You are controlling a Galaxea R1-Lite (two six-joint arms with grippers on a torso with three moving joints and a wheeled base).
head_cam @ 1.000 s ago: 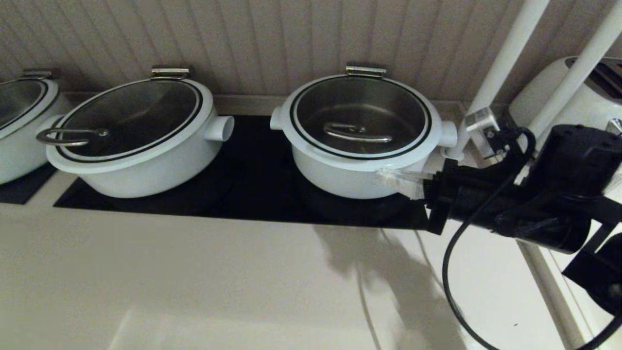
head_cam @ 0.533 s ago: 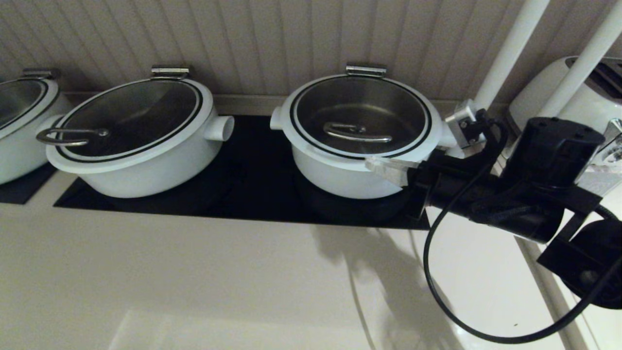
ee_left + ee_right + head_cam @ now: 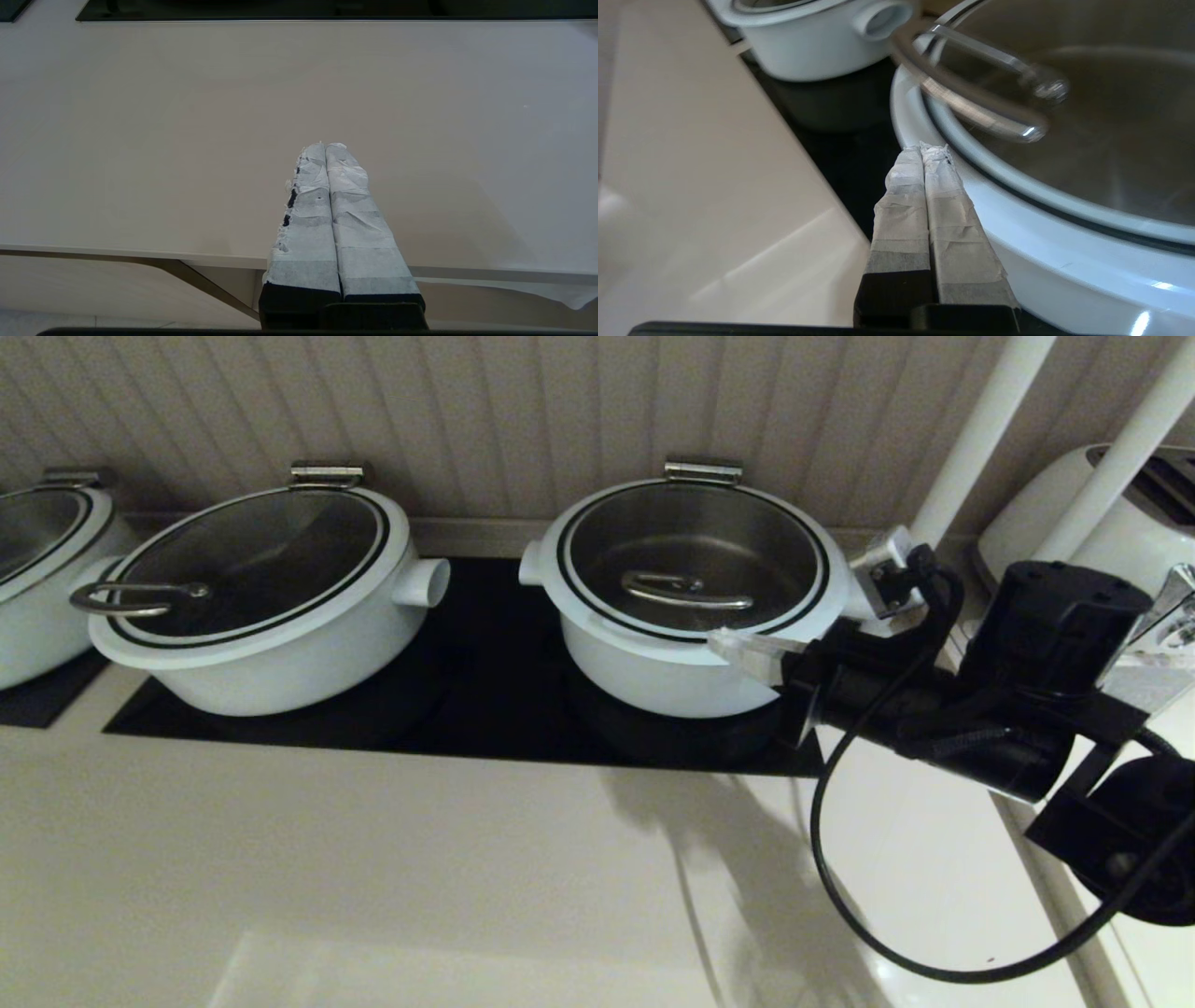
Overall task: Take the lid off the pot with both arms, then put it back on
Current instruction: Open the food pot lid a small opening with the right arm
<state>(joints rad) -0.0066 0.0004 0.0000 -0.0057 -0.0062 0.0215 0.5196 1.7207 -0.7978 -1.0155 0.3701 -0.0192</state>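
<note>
From the head camera you are seeing the pot [image 3: 653, 677] sitting on the black cooktop [image 3: 485, 709] at about one o'clock from the frame's middle, with the lid [image 3: 695, 560] resting closed on it, its steel handle [image 3: 686, 590] lying near the glass centre and the hinge [image 3: 703, 471] at the lid's twelve o'clock against the ribbed wall [image 3: 523, 420]. Your right gripper [image 3: 738, 649] is reaching in from four o'clock of the pot, its tip lying at the lid's white rim; whether it is touching is hard to make out, and the arm is hiding the pot's right stub. A wider pot [image 3: 271, 635] is standing at nine o'clock, a third is being cut off by the left edge, and a toaster [image 3: 1102, 513] is half cut off at two o'clock behind two white poles. The pale counter [image 3: 373, 877] is running across the foreground. In the left wrist view, your left gripper [image 3: 325, 147] is hanging over the bare counter near its front edge, taped fingers pressed together and holding nothing; this arm is not showing in the head view. In the right wrist view, the taped fingers [image 3: 941, 196] are likewise pressed together, empty, lying just over the lid's rim, with the handle blurred beyond them.
</note>
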